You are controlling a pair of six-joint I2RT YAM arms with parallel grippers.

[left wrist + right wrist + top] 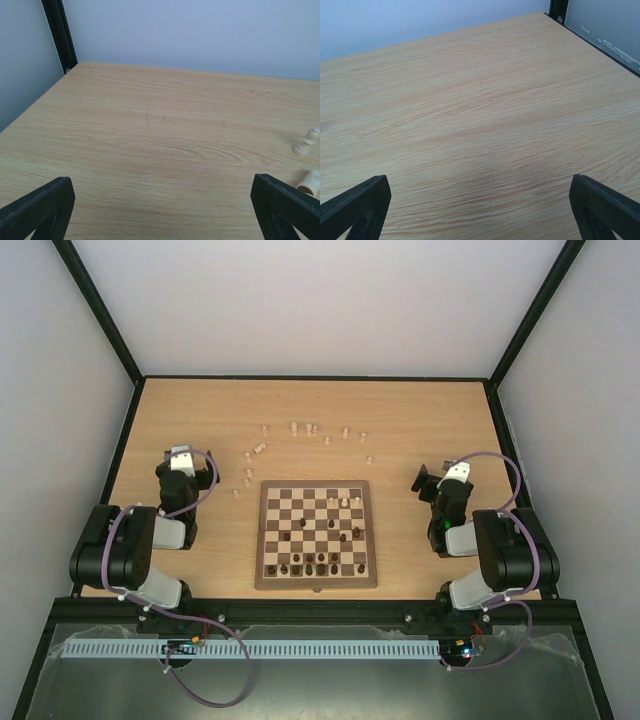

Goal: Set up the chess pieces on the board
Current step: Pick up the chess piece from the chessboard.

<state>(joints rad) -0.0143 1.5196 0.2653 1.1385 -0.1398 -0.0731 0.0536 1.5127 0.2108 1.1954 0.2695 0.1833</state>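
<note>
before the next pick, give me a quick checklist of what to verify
1. left gripper open and empty: ok
2. right gripper open and empty: ok
3. all pale pieces on the board: not ok, many sit scattered on the table beyond its far edge and far-left corner
4. dark pieces lined up in the near rows: not ok, a few stand mid-board
5. type of each pale piece: cannot tell, too small

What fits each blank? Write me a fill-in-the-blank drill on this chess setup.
The left gripper and right gripper both stand ____.
The board lies ____ the left arm and the right arm.
The loose pieces on the table beyond the board are ____ in colour.
The nearest-row pieces are ____ brown.
Missing: open; between; pale; dark.
</note>
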